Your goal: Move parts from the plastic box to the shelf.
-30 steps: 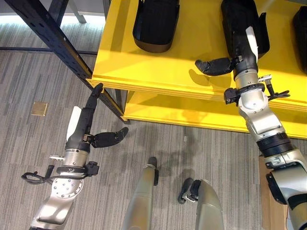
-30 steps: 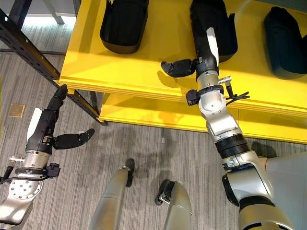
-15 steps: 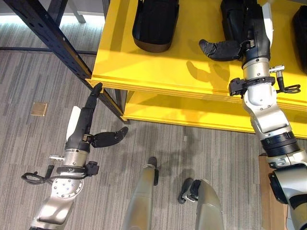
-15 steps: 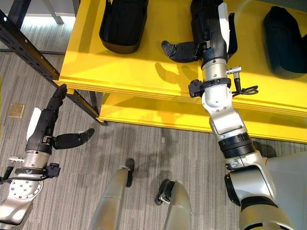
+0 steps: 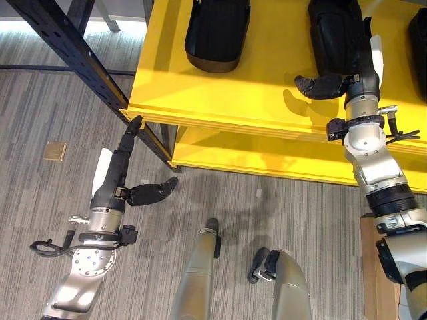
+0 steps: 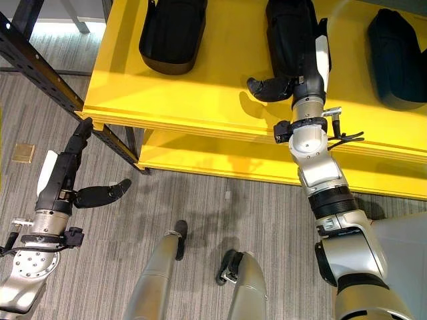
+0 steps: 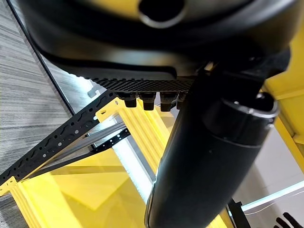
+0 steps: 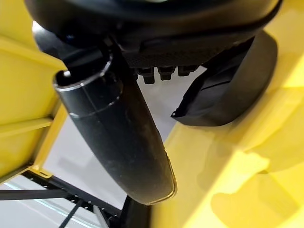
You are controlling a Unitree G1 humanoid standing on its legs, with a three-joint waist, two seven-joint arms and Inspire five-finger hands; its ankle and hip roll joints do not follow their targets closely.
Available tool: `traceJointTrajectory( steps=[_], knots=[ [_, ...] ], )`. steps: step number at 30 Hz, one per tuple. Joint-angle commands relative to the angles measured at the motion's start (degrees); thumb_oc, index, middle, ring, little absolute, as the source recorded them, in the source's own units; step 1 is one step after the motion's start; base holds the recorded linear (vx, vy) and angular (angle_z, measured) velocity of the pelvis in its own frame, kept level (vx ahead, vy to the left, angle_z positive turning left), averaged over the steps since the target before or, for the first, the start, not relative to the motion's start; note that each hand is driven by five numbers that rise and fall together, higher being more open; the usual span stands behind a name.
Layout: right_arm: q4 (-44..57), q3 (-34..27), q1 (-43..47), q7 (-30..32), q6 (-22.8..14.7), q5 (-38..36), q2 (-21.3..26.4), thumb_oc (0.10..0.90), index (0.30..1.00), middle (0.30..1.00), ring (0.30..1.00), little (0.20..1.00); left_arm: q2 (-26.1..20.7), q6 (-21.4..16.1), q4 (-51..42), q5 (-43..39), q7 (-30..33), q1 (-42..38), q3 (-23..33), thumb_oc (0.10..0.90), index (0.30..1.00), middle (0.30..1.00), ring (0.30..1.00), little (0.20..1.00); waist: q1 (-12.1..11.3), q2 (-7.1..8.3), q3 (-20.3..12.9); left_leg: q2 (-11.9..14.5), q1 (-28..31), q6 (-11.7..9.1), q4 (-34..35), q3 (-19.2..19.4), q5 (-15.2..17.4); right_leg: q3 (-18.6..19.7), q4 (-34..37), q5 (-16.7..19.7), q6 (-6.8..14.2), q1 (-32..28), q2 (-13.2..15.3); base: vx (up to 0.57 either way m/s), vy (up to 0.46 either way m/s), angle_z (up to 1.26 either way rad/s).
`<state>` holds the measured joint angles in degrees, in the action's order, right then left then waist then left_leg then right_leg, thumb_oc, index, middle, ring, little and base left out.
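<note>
While the right hand moves flat with straight fingers over the middle black part at 1 o'clock on the yellow shelf, the left hand hangs spread and empty at 8 o'clock over the floor.

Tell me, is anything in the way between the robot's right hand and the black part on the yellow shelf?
Nothing visible. The right hand is moving close over the middle black part on the yellow shelf, thumb stuck out sideways over bare shelf.
</note>
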<state>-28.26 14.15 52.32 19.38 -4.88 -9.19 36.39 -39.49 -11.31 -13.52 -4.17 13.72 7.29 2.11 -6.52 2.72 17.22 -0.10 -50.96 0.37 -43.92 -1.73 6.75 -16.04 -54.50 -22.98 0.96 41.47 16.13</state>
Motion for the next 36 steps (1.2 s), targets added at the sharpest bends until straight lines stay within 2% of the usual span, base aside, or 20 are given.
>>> traceJointTrajectory(
  steps=[1,17,36],
  knots=[
    [-0.64,-1.12,9.34,3.08,-4.18,0.26,4.12,0.9,1.0,1.0,1.0,1.0,-0.28,-6.45,-5.99,-1.11,3.53,-0.81,2.24,0.9,1.0,1.0,1.0,1.0,-0.08,0.2,-4.3,1.75,1.83,0.04,0.07,-1.52,5.96,4.28,5.76,5.21,2.58,0.34,-0.9,0.0,0.0,0.0],
    [-9.05,2.04,14.98,3.04,-3.29,-1.17,5.43,0.9,1.0,1.0,1.0,1.0,-0.96,-6.57,-5.88,-2.4,2.87,-0.14,2.44,0.9,1.0,1.0,1.0,1.0,-0.93,-0.3,-3.76,1.32,1.05,0.09,0.05,-1.71,5.78,4.2,5.28,5.26,2.8,1.29,-0.57,0.0,0.0,0.0],
    [-13.16,1.89,15.5,2.56,-3.83,-6.43,2.52,0.9,1.0,1.0,1.0,1.0,-1.42,-6.35,-5.78,-3.19,3.03,0.08,2.35,0.9,1.0,1.0,1.0,1.0,-1.33,-0.93,-3.37,1.16,0.35,0.12,-0.03,-1.68,5.64,4.14,4.95,5.26,2.84,1.92,-0.46,0.0,0.0,0.0]
  ],
)
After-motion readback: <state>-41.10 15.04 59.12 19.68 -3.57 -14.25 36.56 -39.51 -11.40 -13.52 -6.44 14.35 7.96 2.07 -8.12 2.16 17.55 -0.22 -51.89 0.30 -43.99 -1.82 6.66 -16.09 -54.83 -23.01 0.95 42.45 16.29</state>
